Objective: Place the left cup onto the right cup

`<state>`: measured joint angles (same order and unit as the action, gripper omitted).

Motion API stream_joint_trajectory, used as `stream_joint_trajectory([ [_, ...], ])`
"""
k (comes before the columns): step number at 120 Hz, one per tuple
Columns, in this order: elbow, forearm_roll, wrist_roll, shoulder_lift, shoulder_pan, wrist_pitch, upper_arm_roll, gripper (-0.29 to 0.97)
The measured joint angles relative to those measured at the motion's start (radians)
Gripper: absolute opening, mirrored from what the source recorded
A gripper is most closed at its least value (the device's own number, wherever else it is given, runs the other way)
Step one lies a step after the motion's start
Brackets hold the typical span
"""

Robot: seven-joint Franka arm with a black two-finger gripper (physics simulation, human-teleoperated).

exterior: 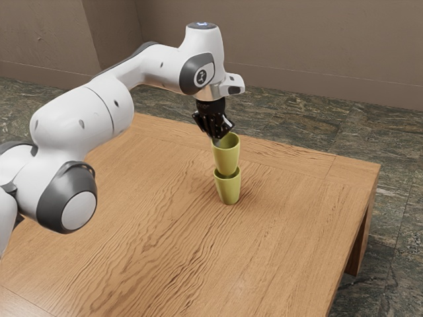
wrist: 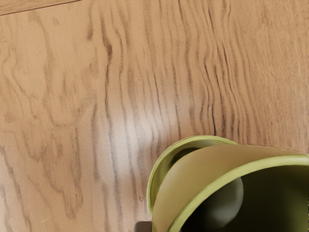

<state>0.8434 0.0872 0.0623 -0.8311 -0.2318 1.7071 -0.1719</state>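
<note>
Two olive-green cups stand stacked near the middle of the wooden table [exterior: 132, 231]. The upper cup [exterior: 226, 157] sits inside the lower cup [exterior: 228, 189], leaning slightly. My gripper [exterior: 217, 137] is at the upper cup's rim on the exterior view's left side, its black fingers shut on the cup's wall. In the wrist view the upper cup [wrist: 217, 174] looms just under my hand, and the lower cup's rim [wrist: 161, 169] shows as a thin green arc around it.
The table [wrist: 96, 96] has bare wood all around the stack. Its far and right edges drop to a dark stone floor [exterior: 390, 132]. A beige wall [exterior: 317, 39] runs behind.
</note>
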Motion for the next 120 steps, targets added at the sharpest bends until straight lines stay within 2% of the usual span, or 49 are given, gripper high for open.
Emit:
stream_joint_trajectory([
  [120,0.011,0.012,0.000,-0.004,0.005,0.001,-0.001,-0.11],
])
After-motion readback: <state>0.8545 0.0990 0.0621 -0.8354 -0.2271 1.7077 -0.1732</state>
